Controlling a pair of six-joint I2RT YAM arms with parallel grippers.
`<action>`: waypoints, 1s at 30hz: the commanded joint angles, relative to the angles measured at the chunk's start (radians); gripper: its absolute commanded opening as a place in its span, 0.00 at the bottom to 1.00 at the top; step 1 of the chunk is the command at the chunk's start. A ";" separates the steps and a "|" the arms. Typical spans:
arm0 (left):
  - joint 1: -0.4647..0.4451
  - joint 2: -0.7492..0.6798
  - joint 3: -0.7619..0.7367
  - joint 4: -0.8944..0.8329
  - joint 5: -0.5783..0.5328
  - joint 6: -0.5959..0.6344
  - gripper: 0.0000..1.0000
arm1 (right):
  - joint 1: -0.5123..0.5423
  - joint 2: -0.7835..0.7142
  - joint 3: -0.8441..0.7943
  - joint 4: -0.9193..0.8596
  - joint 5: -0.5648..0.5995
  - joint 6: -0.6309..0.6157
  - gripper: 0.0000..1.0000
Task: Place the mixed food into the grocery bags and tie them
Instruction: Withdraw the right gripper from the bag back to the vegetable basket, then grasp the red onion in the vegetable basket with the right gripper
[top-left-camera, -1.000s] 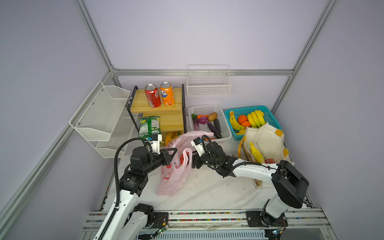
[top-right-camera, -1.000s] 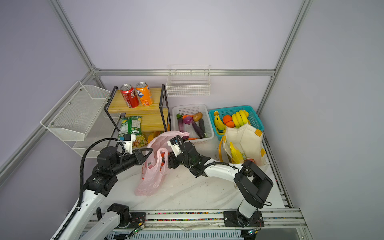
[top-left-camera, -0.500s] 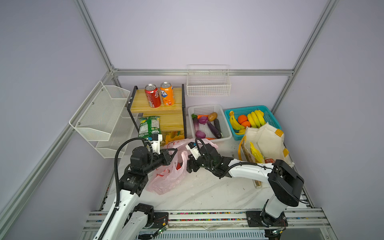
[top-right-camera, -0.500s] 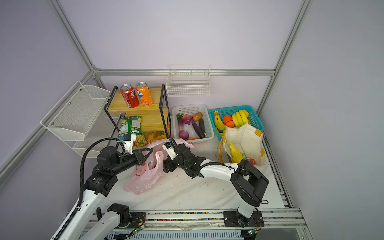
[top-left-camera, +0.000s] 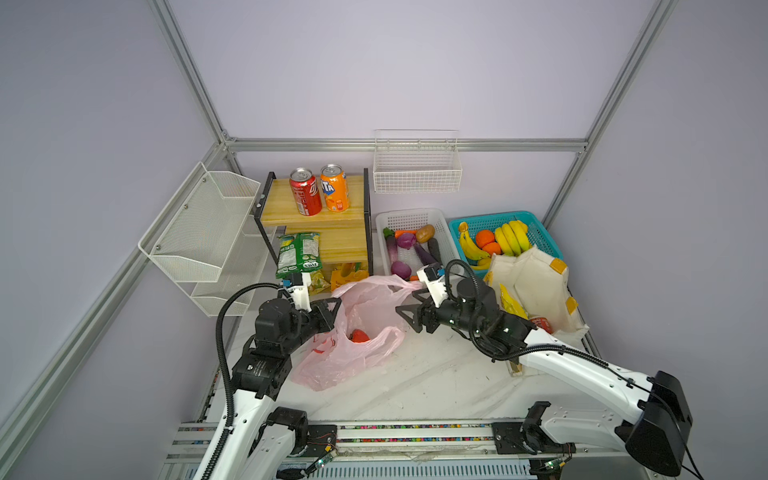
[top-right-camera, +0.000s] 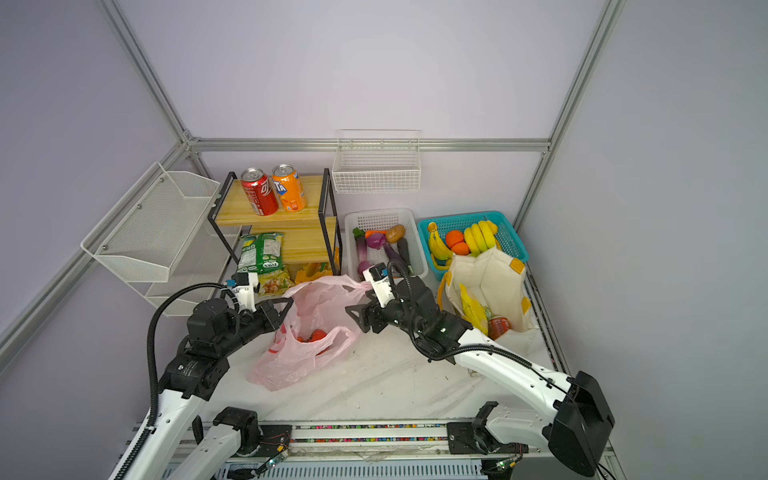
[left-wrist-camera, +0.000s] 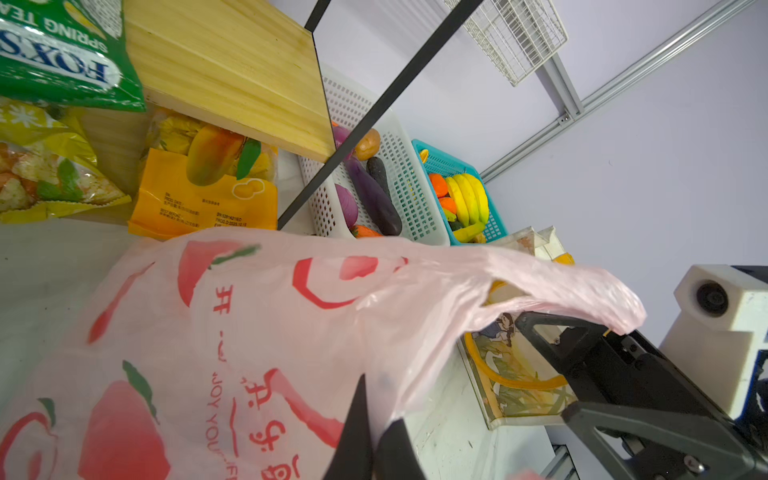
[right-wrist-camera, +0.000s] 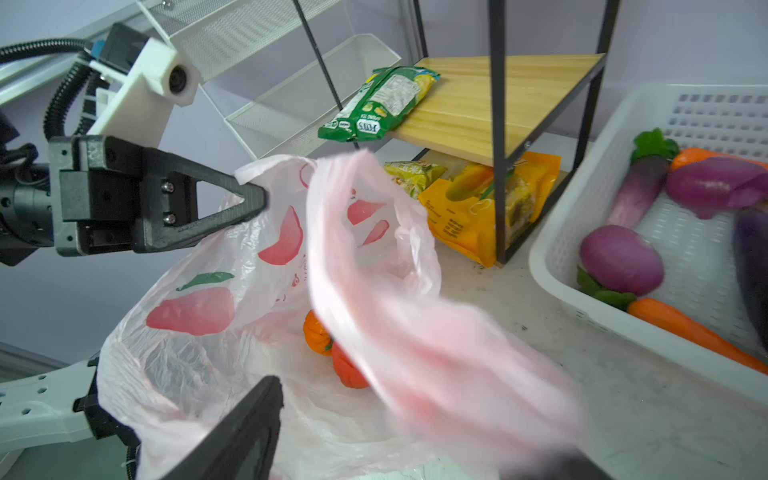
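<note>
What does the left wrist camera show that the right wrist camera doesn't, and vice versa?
Left wrist only: the teal basket with bananas. Right wrist only: the pumpkin and tomato inside the pink bag. Both: that bag, its edge pinched by the left pincer, and the white basket with a purple onion.

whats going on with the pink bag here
The left gripper is shut on one side of the pink bag, holding its mouth up. The right gripper is open, with the bag's other handle draped over it. A tomato and a pumpkin lie inside. The cream tote holds a red can and a yellow packet.
</note>
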 joint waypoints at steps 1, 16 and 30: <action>0.016 -0.014 -0.018 0.008 -0.033 -0.031 0.00 | -0.077 -0.021 -0.008 -0.042 -0.037 0.044 0.77; 0.023 -0.050 -0.027 -0.060 -0.143 0.010 0.00 | -0.136 0.648 0.500 -0.079 0.329 -0.035 0.81; 0.023 -0.050 -0.022 -0.044 -0.132 0.012 0.00 | -0.219 1.057 0.872 -0.213 0.223 -0.092 0.83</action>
